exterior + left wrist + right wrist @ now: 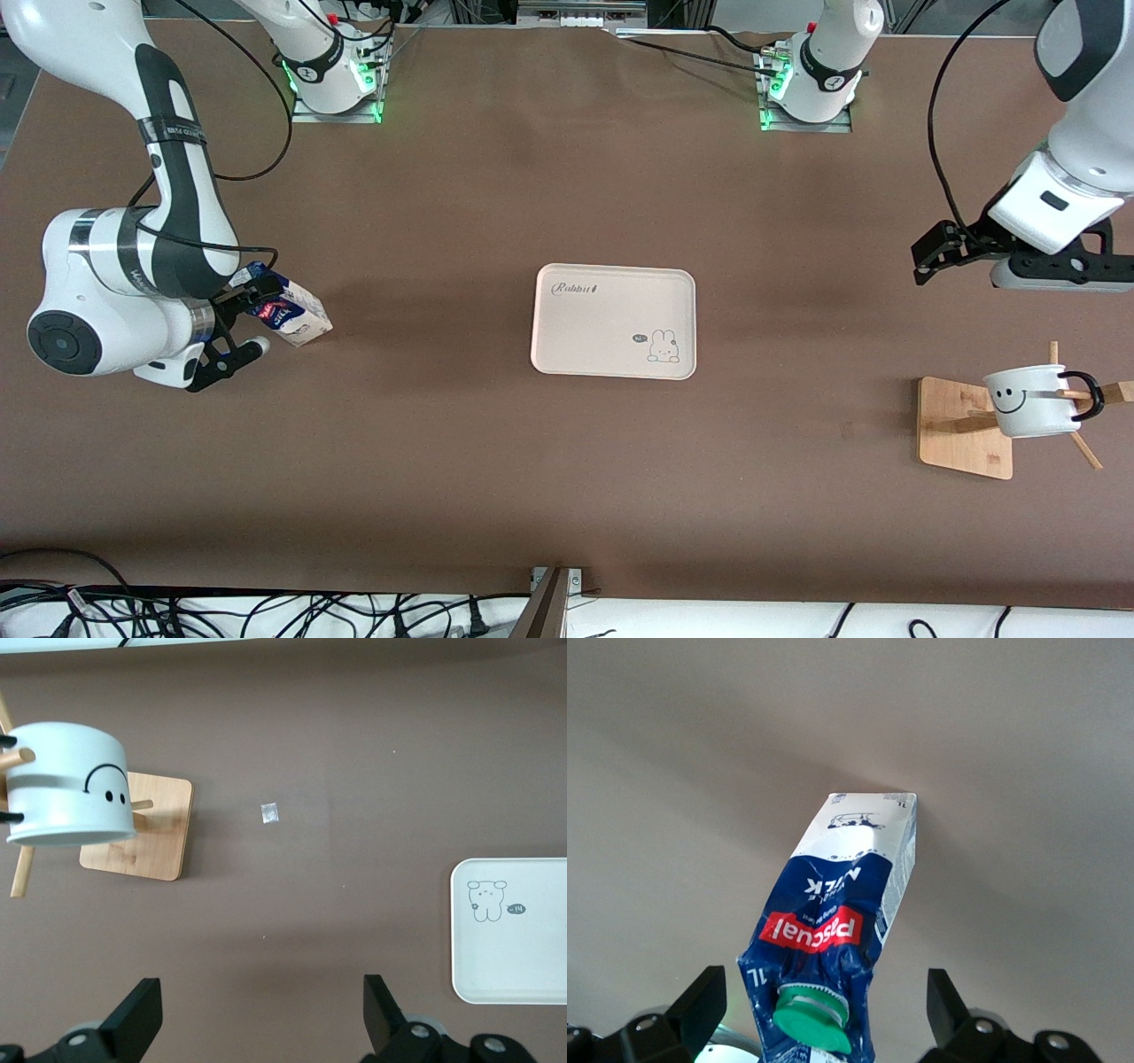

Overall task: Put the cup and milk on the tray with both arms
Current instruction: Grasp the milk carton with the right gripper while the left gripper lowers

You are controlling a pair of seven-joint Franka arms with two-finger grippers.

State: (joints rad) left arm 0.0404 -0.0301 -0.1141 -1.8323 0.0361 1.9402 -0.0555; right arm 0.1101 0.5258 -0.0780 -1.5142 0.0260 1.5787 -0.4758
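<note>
**Both grippers spread, nothing lifted**

We see the right gripper spread wide around the milk, which stands on the table at the right arm's end. The left gripper hangs wide apart near the cup, hung on its wooden rack. The tray lies between them.

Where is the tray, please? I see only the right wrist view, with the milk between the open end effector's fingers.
Observer: The tray lies mid-table, toward the left arm's end from the milk at the right end effector.
Operator: Thanks. Where is the cup?
Observer: The cup hangs on a wooden rack at the left arm's end.
Operator: And the left end effector?
Observer: The left end effector hangs open over the table beside the rack, holding nothing.
</note>
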